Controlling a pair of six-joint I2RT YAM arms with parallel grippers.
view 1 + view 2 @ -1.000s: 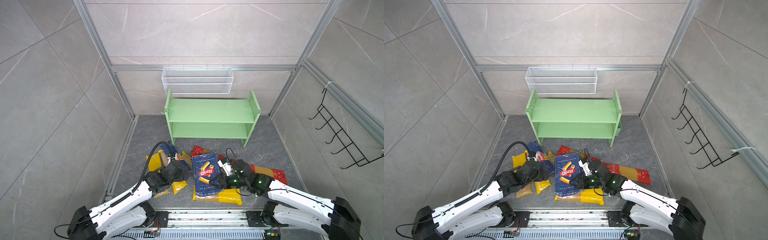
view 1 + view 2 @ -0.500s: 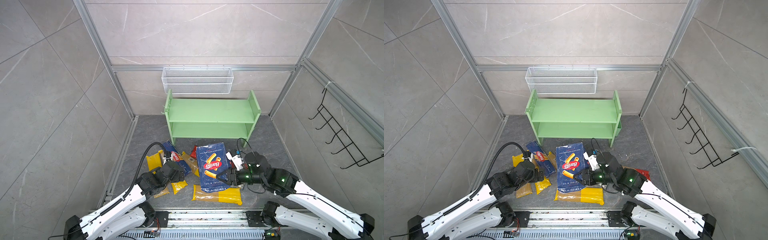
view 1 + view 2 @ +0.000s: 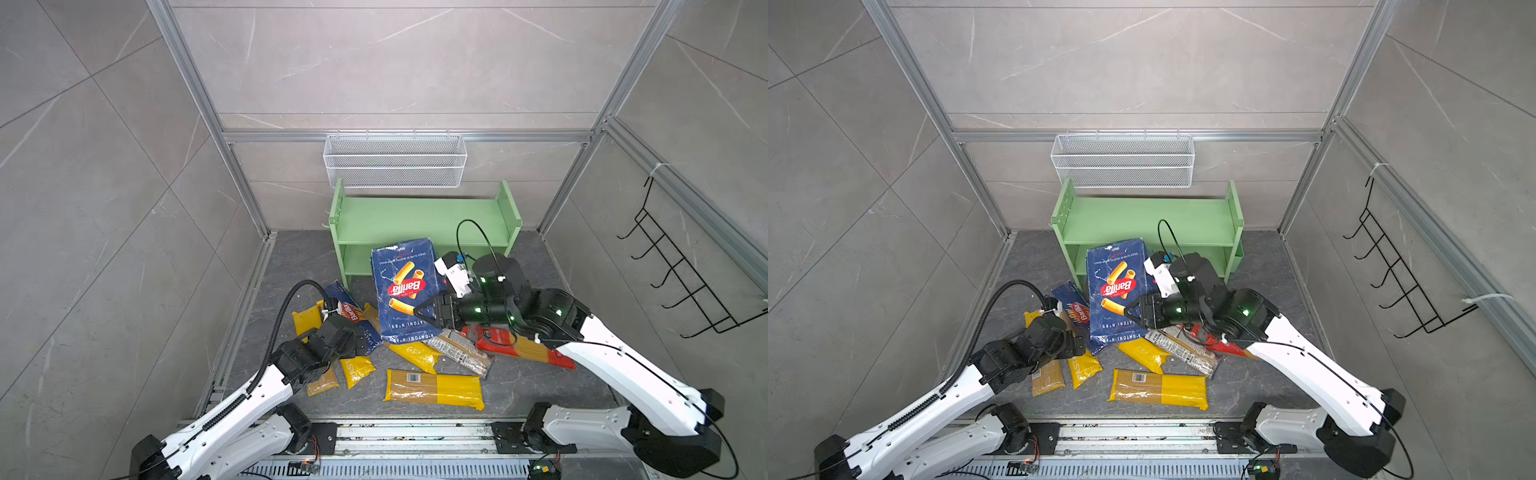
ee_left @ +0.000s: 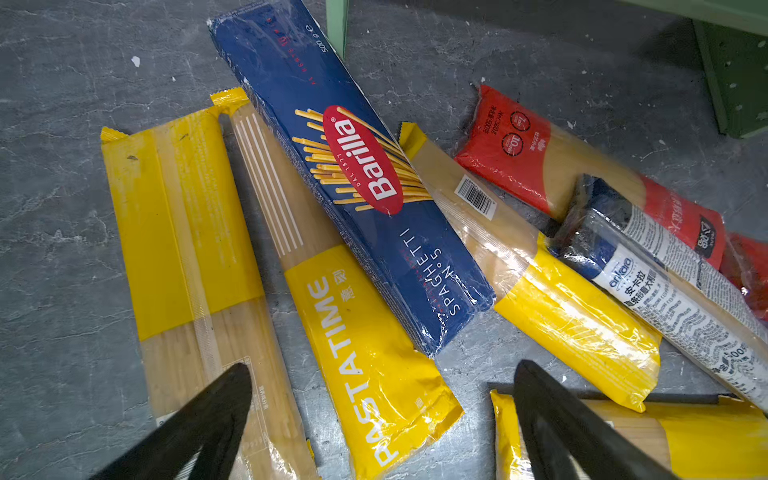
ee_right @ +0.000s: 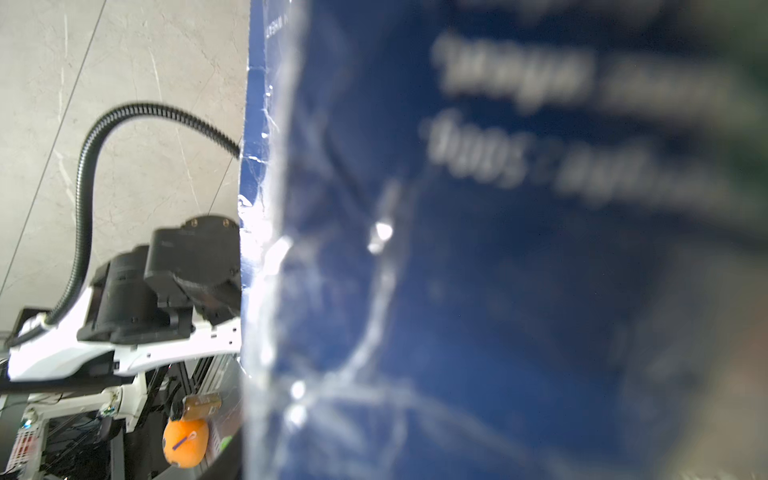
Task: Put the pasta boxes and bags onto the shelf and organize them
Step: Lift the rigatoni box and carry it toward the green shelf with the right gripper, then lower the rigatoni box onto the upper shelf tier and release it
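Item: rigatoni box point(image 3: 401, 286), raised and tilted, just before the shelf point(image 3: 419, 216). Grip: right end effector point(image 3: 422, 316) clamped on its side edge; left end effector point(image 4: 384, 368) spread wide, empty. Handling advice: hold firmly, level the box, slide in squarely, clear of the side panels.

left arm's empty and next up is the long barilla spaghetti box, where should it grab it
Across its narrow width, about at the red logo, coming down from above. The spaghetti box lies flat, face up, on top of the yellow bags, so both long edges are exposed, and the left gripper, fingers open, looks wide enough to straddle it.
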